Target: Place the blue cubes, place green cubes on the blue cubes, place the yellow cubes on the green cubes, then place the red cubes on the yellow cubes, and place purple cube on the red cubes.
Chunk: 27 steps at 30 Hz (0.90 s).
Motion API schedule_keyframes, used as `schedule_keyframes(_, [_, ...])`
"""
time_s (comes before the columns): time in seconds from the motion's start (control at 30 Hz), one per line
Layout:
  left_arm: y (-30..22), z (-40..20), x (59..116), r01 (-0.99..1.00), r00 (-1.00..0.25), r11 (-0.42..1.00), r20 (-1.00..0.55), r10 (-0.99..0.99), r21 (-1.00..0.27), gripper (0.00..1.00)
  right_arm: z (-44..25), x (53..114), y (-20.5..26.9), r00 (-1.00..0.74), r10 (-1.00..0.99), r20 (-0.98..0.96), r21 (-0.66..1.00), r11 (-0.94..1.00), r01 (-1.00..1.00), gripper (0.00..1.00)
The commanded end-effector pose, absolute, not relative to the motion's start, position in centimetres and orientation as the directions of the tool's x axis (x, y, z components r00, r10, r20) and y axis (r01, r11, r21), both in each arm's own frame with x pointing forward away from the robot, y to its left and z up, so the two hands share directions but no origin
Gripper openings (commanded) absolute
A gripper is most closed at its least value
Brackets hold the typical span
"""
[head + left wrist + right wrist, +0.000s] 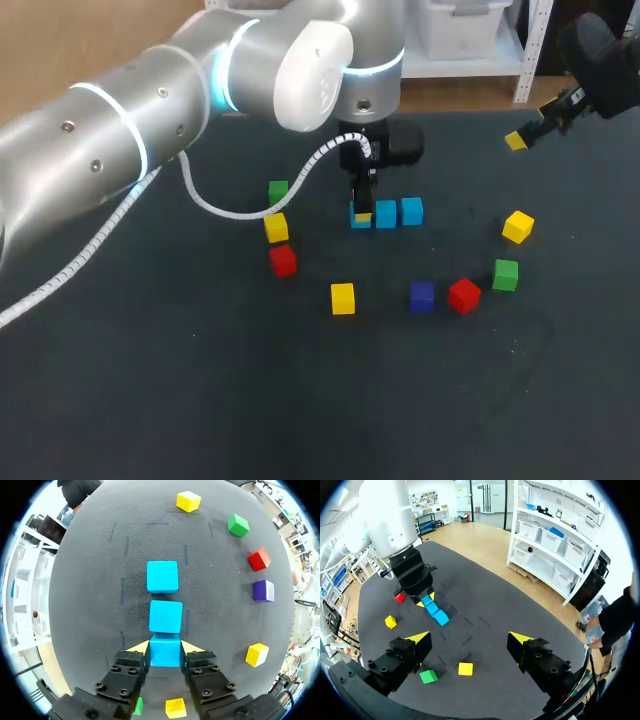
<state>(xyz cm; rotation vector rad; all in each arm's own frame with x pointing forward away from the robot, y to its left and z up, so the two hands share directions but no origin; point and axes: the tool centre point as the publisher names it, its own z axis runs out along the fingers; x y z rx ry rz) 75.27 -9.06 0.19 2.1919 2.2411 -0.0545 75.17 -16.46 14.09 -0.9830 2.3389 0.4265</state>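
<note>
Three light blue cubes lie in a row on the dark table. My left gripper (362, 205) (164, 647) is shut on the end blue cube (360, 216) (165, 651), one yellow tip on each side. The middle blue cube (386, 213) (165, 616) is a narrow gap away from it, and the far blue cube (411, 210) (162, 576) lies just beyond. My right gripper (522, 138) (470, 639) hovers open and empty above the table's far right. The purple cube (421, 296) (263, 590) sits beside a red cube (464, 295) (259, 559).
Left of the row stand a green cube (278, 190), a yellow cube (276, 227) and a red cube (283, 260). Another yellow cube (343, 298) lies in front. At the right are a green cube (505, 274) (428, 676) and a yellow cube (517, 226) (465, 668).
</note>
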Motion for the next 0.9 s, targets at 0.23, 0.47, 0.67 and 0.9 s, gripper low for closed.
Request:
schedule_keyframes(0.23, [-8.9,0.09,75.28,0.999,-0.036,0.035,-0.038,0.999,-0.036,0.0,14.05,75.14,-16.48,-0.572,-0.55,-0.608,0.072,0.68,-0.73,1.0])
schedule_keyframes(0.47, [-8.98,0.12,75.24,0.997,-0.051,0.048,-0.05,0.997,-0.057,0.0,14.05,75.14,-16.48,-0.572,-0.55,-0.608,0.072,0.68,-0.73,1.0])
schedule_keyframes(0.67, [-9.05,0.22,75.07,0.996,-0.054,0.051,-0.05,0.997,-0.07,0.08,14.05,75.14,-16.48,-0.572,-0.55,-0.608,0.072,0.68,-0.73,1.0])
schedule_keyframes(0.9, [-9.29,0.21,74.91,0.996,-0.056,0.052,-0.051,0.997,-0.077,0.29,14.05,75.14,-16.48,-0.572,-0.55,-0.608,0.072,0.68,-0.73,1.0])
